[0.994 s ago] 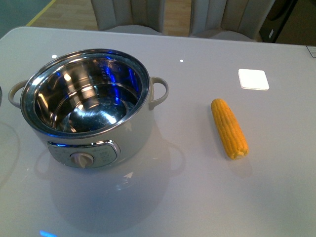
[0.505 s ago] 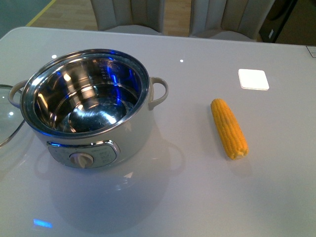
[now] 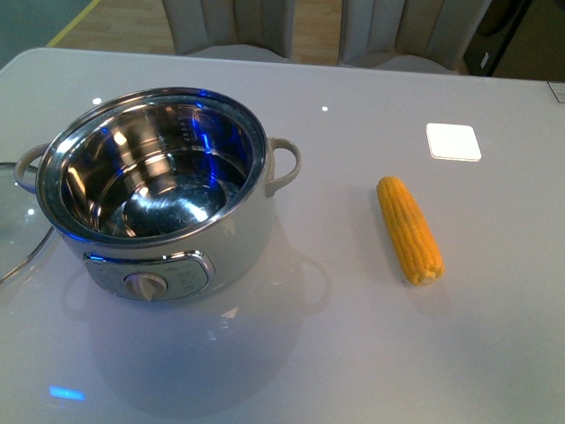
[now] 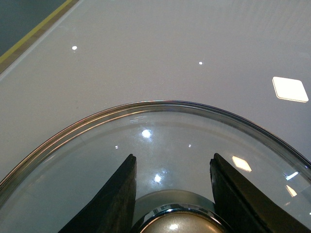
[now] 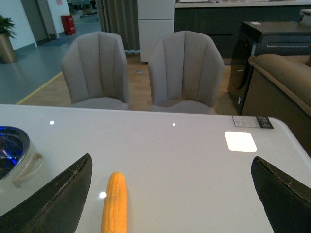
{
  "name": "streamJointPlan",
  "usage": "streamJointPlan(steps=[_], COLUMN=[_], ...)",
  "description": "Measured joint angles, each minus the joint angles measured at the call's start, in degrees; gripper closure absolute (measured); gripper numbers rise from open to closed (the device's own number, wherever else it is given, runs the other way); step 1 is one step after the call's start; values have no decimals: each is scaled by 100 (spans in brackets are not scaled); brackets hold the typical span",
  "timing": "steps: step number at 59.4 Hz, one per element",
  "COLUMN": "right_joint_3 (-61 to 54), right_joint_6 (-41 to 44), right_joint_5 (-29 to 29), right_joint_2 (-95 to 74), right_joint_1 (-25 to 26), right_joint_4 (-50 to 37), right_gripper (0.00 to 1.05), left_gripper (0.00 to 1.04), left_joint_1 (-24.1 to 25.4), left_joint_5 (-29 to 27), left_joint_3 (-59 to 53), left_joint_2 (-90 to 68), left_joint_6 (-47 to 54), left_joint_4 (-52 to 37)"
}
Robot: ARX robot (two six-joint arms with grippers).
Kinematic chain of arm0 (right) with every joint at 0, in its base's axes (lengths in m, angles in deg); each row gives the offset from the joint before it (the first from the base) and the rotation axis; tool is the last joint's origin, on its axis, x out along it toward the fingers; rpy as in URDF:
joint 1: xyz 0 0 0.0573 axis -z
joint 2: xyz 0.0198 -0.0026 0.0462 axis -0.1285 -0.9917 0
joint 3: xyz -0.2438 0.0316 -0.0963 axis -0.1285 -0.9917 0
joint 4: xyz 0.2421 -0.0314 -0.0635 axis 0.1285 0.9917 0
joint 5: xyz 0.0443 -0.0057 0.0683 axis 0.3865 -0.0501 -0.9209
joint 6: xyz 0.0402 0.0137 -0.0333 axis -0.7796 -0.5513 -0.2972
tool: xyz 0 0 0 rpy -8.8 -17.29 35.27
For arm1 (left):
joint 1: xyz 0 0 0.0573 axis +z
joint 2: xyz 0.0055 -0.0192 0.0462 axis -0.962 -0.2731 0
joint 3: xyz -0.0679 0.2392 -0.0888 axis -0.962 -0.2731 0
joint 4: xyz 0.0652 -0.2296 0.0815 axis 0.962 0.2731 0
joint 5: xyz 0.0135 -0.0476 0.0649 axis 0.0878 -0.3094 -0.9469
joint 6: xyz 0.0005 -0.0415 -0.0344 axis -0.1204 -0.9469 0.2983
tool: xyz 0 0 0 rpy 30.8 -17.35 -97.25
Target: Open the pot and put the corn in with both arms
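Pot [image 3: 159, 190] open, lid off, on table [image 3: 335, 353] toward left, dial facing robot. Corn [image 3: 410, 230] flat on table, right of pot, well apart, lengthwise away from robot. Lid [image 3: 16, 234] just left of pot, mostly cut off by front view edge. Left claw [image 4: 173, 157] closed on knob [image 4: 177, 224] of lid, one finger [image 4: 114, 204] each side. Right claw [image 5: 171, 158] spread wide, gripping nothing, above table; corn ahead of it

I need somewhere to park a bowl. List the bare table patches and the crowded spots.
Bare: the strip between the pot and the corn; the table in front of both; the far side behind the pot, toward the chairs. Crowded: left of the pot, where the glass lid is close beside it.
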Motion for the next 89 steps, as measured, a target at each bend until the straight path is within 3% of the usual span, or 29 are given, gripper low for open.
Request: streamJointPlan(steps=[24, 46, 89], right_joint_3=[0, 0, 0], right_joint_6=[0, 0, 0], right_joint_5=[0, 0, 2], right_joint_2=[0, 0, 0], right_joint_1=[0, 0, 0], right_joint_4=[0, 0, 0], right_gripper=[9, 9, 9], left_gripper=[64, 5, 7], left_joint_1=[-2, -4, 251], left_joint_5=[-74, -240, -125], left_joint_3=[81, -149, -2892], left_joint_2=[-227, 94, 3727], left_joint_6=[48, 212, -280], left_joint_4=[-332, -350, -962])
